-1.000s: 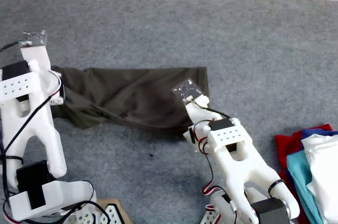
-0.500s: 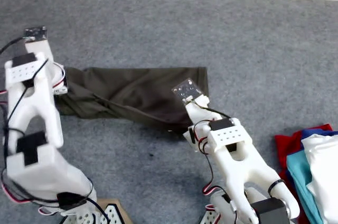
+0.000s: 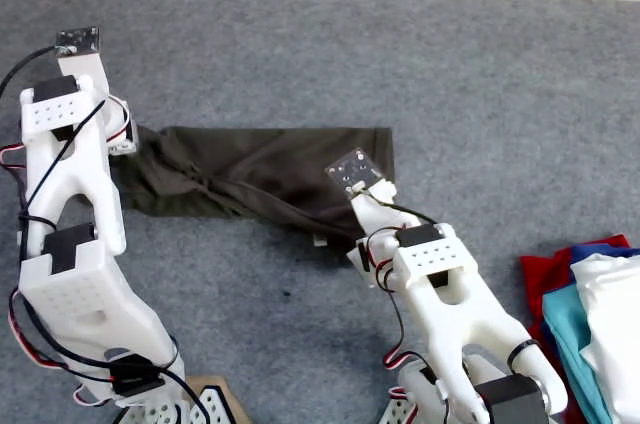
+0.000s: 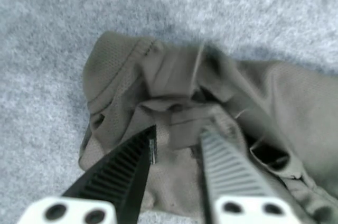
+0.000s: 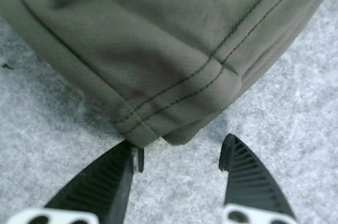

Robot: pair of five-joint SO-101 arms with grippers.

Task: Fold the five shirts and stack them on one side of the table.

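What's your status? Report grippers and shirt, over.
Left gripper opening on olive shirt, bunched end. Right gripper open at its hem corner. Other shirts heaped aside, nothing in the way.

readable text: none | labels: none | numbers, signs: none

The shirt is olive, table grey, stack red, teal and white.
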